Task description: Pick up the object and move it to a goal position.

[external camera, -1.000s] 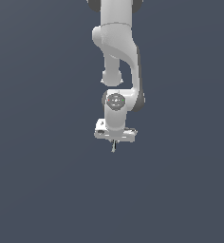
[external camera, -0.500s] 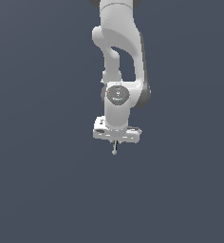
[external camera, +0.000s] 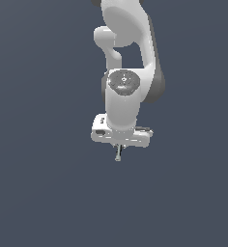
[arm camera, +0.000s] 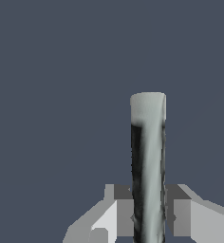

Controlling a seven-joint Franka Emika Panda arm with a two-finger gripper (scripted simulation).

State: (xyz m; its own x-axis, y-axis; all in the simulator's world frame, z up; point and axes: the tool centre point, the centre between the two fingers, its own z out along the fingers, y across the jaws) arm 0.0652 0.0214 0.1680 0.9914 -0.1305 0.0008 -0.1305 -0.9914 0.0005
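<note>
The object, a tiny thin stick [external camera: 118, 153], hangs down from under my white gripper [external camera: 120, 145] in the exterior view, with a small pale knob at its lower end. In the wrist view the stick [arm camera: 148, 161] fills the middle as a grey rod with a dark streak and a pale tip. My gripper [arm camera: 149, 213] is shut on it, with one finger pad [arm camera: 124, 216] pressed against each side. The arm holds it in mid-air, well above anything else.
The white arm [external camera: 128, 58] reaches down from the top of the exterior view. Behind it there is only plain dark blue-grey background; no table edge, goal marker or other object shows.
The arm has moved towards the exterior camera and slightly down, carrying the stick. The grip on the stick is unchanged.
</note>
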